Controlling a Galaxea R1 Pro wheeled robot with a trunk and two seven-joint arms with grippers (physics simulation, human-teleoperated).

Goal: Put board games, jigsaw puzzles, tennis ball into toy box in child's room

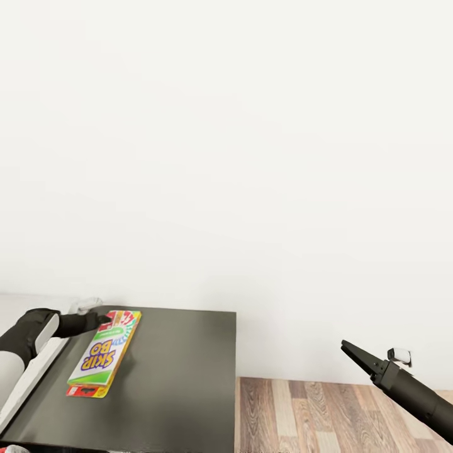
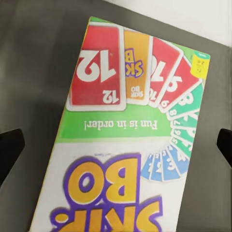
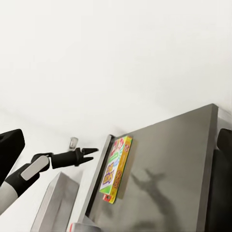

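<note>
The left tool hovers spread open at the game's twelve-o'clock end on the table; thin, stiff, light, slick: pinch across its edges.

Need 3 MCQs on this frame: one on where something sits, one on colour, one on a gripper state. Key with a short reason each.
1. Where does the SKIP BO box lie?
A. on the wood floor
B. on the dark table section
C. in a grey tray

2. What colour is the big 12 card printed on the box?
A. red
B. blue
C. black

3. How do the left gripper's jaws stand?
A. shut on the box
B. shut on nothing
C. open above the box

Key: 1 B, the head view shows it flat on the dark top. 2 A, the left wrist view shows a red card. 3 C, the fingers sit apart at either side of the box, not touching it.
</note>
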